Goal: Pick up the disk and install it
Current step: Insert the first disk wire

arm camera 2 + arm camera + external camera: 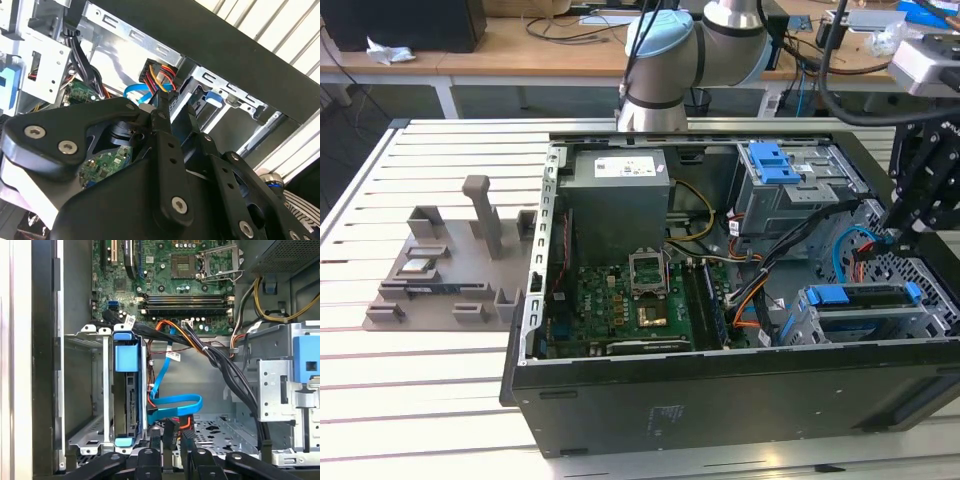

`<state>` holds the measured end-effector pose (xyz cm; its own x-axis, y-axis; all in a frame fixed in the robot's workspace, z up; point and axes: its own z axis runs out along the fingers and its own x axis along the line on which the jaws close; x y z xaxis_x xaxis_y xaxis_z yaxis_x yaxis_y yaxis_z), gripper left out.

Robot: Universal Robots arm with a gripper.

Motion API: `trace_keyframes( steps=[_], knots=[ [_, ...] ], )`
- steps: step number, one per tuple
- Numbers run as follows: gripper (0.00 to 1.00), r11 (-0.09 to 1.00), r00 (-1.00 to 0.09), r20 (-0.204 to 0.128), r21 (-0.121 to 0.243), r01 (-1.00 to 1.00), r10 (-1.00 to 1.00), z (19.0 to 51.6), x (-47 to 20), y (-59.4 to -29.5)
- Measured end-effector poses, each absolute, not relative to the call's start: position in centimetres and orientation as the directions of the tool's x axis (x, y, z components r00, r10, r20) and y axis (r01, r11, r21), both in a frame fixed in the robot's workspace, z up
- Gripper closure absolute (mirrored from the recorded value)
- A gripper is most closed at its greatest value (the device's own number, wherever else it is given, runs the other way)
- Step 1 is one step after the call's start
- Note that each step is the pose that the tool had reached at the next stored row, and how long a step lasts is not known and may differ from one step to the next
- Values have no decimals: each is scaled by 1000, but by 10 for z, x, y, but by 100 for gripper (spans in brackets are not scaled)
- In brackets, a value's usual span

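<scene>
The gripper [898,238] hangs inside the open computer case [720,390] at the exterior view's right, the arm [665,60] reaching over from behind. Its fingers [170,432] sit close together on a black cable connector [167,100]. The disk [131,390] stands seated in its metal cage [92,385], blue rails showing, just beside the gripper.

Computer case [720,395] black. Motherboard [620,305] green. Disk [126,390] rails blue. Data cable [175,402] blue. Gripper [170,442] black. Power supply [618,205] grey.
</scene>
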<state>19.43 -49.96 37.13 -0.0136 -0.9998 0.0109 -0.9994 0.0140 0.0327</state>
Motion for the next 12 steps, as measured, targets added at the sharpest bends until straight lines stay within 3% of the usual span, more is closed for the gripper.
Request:
trace_keyframes(
  steps=[7, 10, 12],
  knots=[
    [70, 14, -14, 11, 33, -999, -1000, 361, 194, -500],
    [83, 14, -14, 11, 33, -999, -1000, 361, 194, -500],
    [83, 14, -14, 11, 33, -999, -1000, 361, 194, -500]
  ],
)
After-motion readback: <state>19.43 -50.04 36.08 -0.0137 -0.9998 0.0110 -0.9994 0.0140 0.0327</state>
